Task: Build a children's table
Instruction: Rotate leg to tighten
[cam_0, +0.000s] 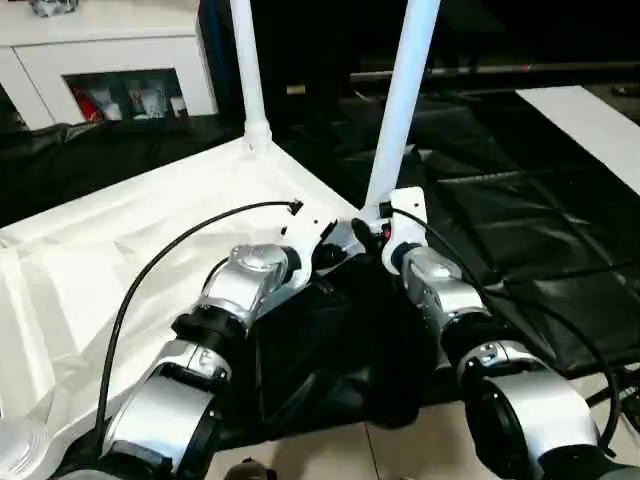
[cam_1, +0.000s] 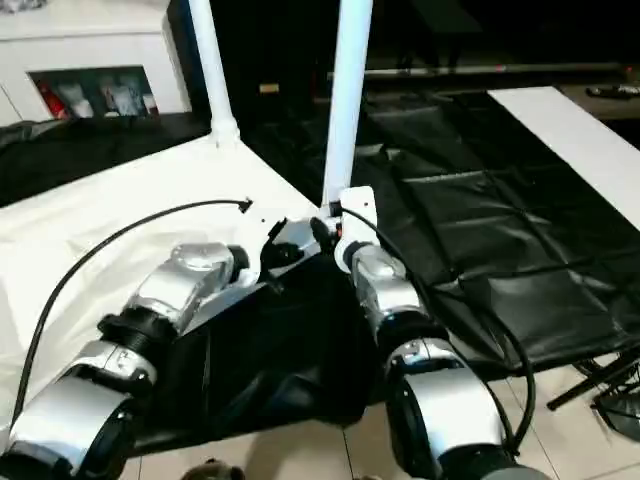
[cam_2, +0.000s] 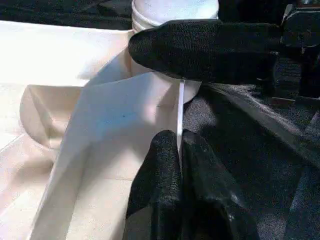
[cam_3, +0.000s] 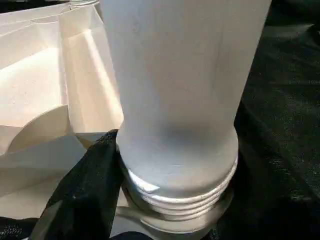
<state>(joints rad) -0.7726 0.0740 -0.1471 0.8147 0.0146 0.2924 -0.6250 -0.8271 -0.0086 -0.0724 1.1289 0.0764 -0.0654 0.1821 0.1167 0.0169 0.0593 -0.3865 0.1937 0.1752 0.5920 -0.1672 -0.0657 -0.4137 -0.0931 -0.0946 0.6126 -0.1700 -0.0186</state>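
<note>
My left gripper (cam_2: 179, 165) sits pinched tight on the thin white edge of the tabletop (cam_0: 120, 240), right at its near corner, the two black fingers (cam_2: 160, 170) pressed together with the rim sandwiched between them. The tabletop lies upside down on the black-draped work table (cam_0: 520, 210), its ribbed underside facing up and stretching off to my left. At the far corner one leg (cam_0: 247, 60) stands upright in its round socket. Moving across, the second leg (cam_0: 405, 90) rises from the near corner socket, leaning a little to the right in the head views. In my right wrist view its lower end (cam_3: 180, 125) shows threaded rings at the socket mouth, so it looks not fully seated there. My right gripper (cam_0: 372, 228) is at the base of this leg, its jaws slightly open around the tube; one black finger (cam_2: 200, 50) wraps across the front of it just above the socket. Further right, the black cloth runs on with a white board (cam_0: 590, 125) lying across its far corner.
</note>
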